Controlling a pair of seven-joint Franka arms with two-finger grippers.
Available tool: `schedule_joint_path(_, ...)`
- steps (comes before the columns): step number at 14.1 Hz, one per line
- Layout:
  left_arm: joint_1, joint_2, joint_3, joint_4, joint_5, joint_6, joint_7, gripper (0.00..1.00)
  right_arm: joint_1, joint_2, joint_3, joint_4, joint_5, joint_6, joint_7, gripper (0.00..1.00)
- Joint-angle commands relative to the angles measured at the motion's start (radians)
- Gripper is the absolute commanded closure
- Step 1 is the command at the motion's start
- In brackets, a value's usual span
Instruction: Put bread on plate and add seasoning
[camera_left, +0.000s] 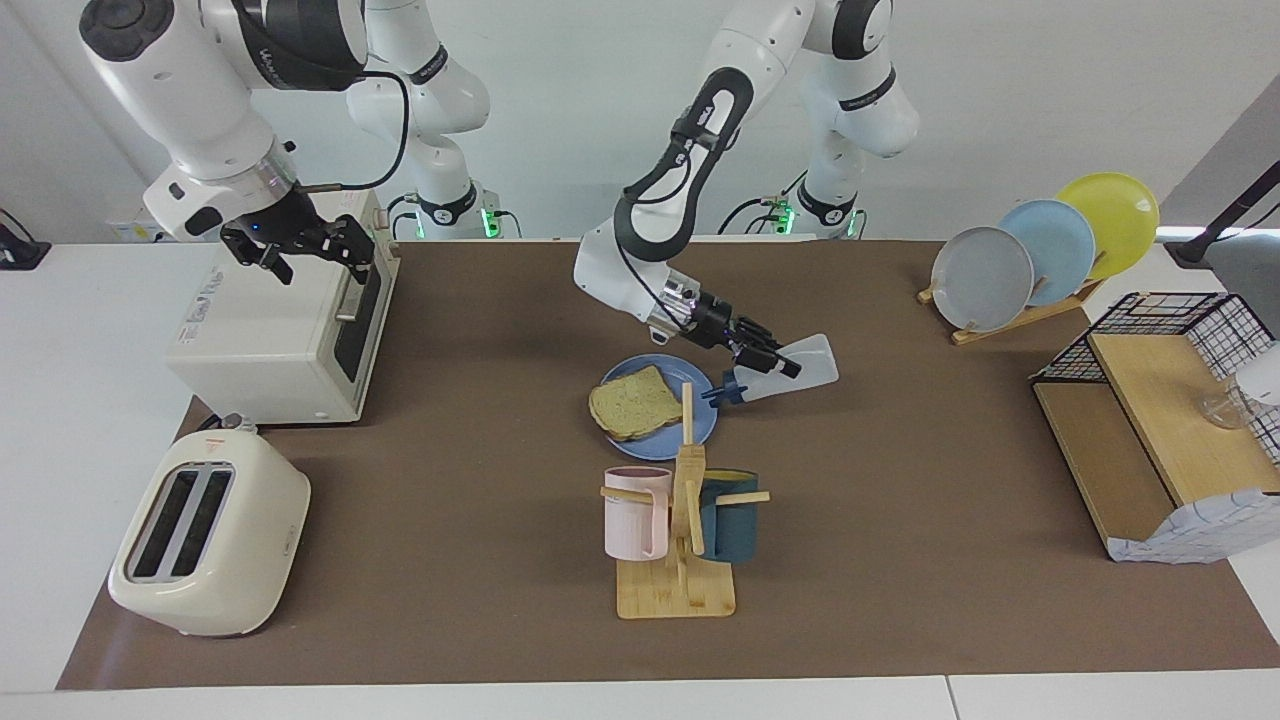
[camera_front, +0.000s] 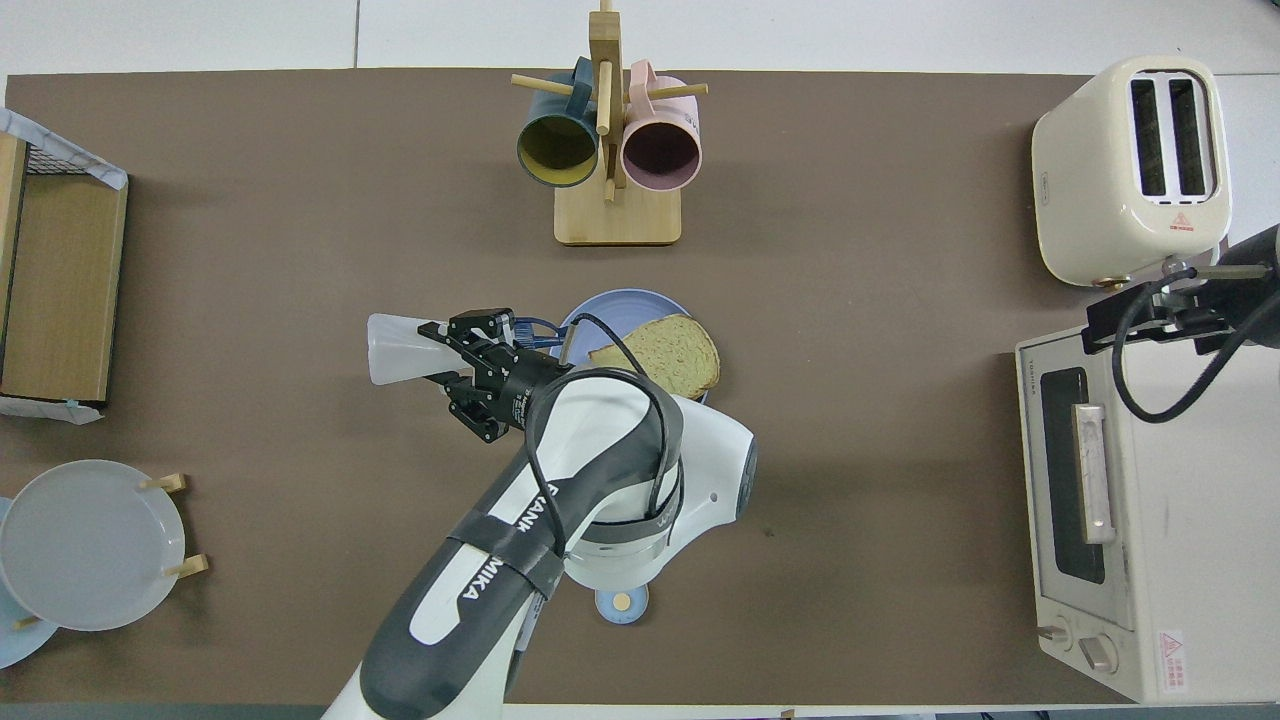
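The bread (camera_left: 635, 402) (camera_front: 665, 352) lies flat on the blue plate (camera_left: 703, 428) (camera_front: 620, 303) in the middle of the table. My left gripper (camera_left: 775, 360) (camera_front: 448, 352) is shut on the seasoning bottle (camera_left: 808, 363) (camera_front: 392, 347). It holds the bottle nearly on its side in the air. The dark cap (camera_left: 728, 385) points down at the plate's rim on the side toward the left arm's end. My right gripper (camera_left: 305, 250) hangs open and holds nothing above the toaster oven (camera_left: 280, 335), where that arm waits.
A wooden mug rack (camera_left: 678, 560) with a pink and a teal mug stands farther from the robots than the plate. A cream toaster (camera_left: 210, 530) sits beside the toaster oven. A plate rack (camera_left: 1030, 262) and a wooden shelf (camera_left: 1165, 420) stand at the left arm's end. A small bell (camera_front: 621, 603) sits near the robots.
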Motion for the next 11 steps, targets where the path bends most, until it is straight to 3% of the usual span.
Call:
schedule_joint_path(1, -0.019, 0.109, 0.010, 0.097, 0.060, -0.128, 0.003, 1.00, -0.012, -0.020, 0.006, -0.025, 0.001, 0.014, -0.020, 0.00)
schedule_joint_path(2, -0.037, 0.189, 0.011, 0.110, 0.090, -0.192, 0.003, 1.00, -0.012, -0.020, 0.006, -0.025, 0.001, 0.014, -0.020, 0.00)
schedule_joint_path(11, -0.085, 0.197, 0.008, 0.147, 0.089, -0.242, 0.005, 1.00, -0.012, -0.020, 0.006, -0.025, 0.003, 0.013, -0.020, 0.00)
